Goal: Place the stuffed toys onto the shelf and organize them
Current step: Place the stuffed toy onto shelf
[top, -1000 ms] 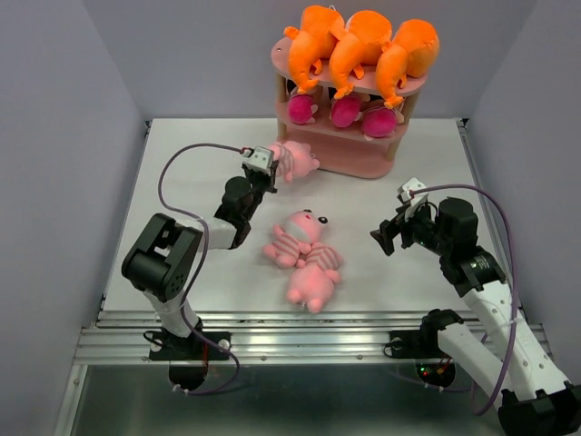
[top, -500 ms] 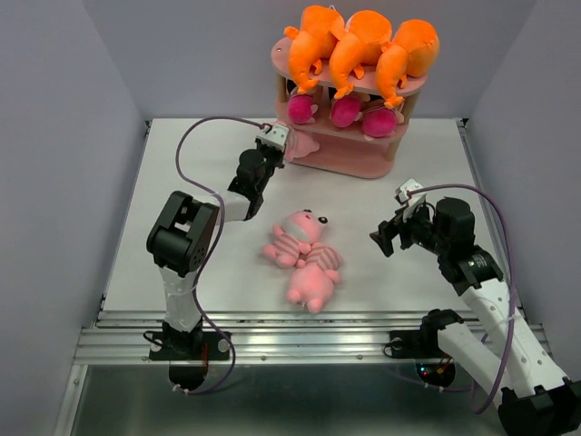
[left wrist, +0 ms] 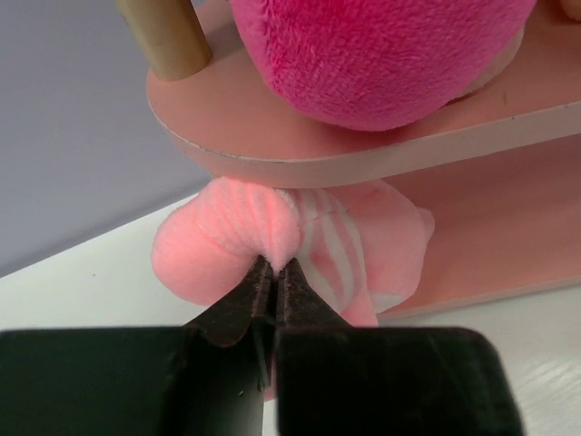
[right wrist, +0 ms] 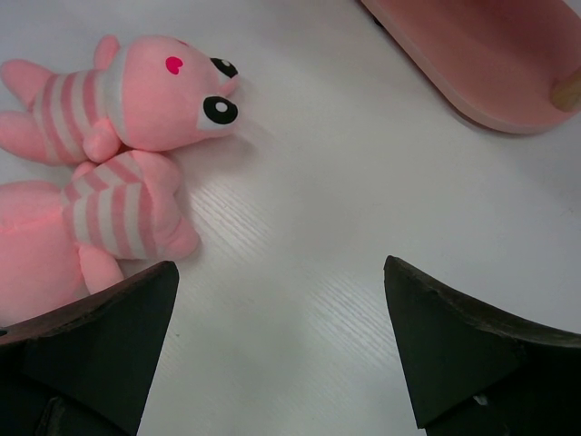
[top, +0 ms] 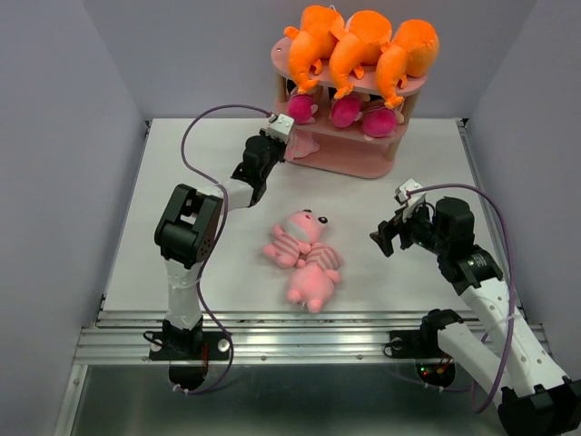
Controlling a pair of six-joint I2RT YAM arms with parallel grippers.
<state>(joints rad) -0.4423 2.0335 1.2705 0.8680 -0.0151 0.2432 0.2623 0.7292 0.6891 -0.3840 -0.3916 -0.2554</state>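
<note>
We see the left gripper (left wrist: 272, 265) closed tight on a pink striped pig (left wrist: 363, 245), its two dark fingers pinching a fold of the plush between them. That pig sits at the left end of the shelf (top: 363, 162), tucked under the middle board and against the bottom tier. From above it is almost wholly hidden by the arm, so we go by the wrist view for it. In the overhead view the left gripper (top: 289, 136) reaches across the table (top: 182, 182) to that same left end of the shelf. On the top tier lie three orange monsters (top: 359, 45) side by side, their legs hanging over the front edge. On the middle tier we count three magenta dolls (top: 345, 112) in a row; one of them fills the top of the left wrist view just above the board. Two more pigs lie together in the middle of the table, one with its face up (top: 298, 232) and one nearer the arms (top: 313, 280), touching each other. The right gripper (top: 388, 236) hangs above the table to their right, its jaws spread wide and holding nothing.
</note>
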